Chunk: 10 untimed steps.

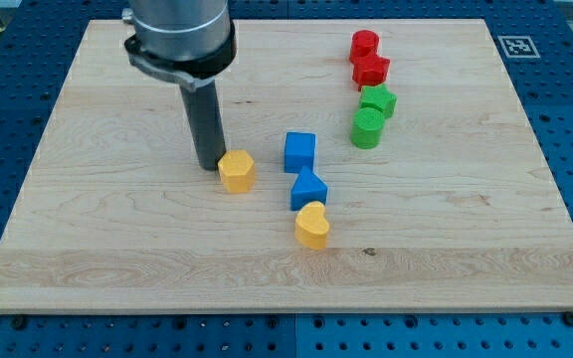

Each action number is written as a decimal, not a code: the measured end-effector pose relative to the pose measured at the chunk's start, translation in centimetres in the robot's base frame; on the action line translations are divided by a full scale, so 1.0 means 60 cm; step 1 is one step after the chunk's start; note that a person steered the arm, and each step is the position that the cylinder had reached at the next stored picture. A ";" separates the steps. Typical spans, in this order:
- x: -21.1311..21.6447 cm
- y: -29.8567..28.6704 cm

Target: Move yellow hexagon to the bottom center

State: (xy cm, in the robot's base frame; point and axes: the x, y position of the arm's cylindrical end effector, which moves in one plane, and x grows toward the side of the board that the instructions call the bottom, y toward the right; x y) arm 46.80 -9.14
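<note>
The yellow hexagon lies on the wooden board, a little left of the board's middle. My tip rests on the board just to the view's left of the hexagon, touching or nearly touching its upper left side. The dark rod rises from there to the arm's grey wrist at the view's top.
A blue cube and a blue block lie right of the hexagon, with a yellow heart-shaped block below them. Two red blocks and two green blocks lie at the upper right. A marker tag sits just right of the board's top right corner, on the blue surface.
</note>
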 end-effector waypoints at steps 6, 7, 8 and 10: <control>-0.067 0.048; -0.053 0.035; -0.018 0.025; 0.108 0.023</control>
State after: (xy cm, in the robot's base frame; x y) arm 53.30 -7.77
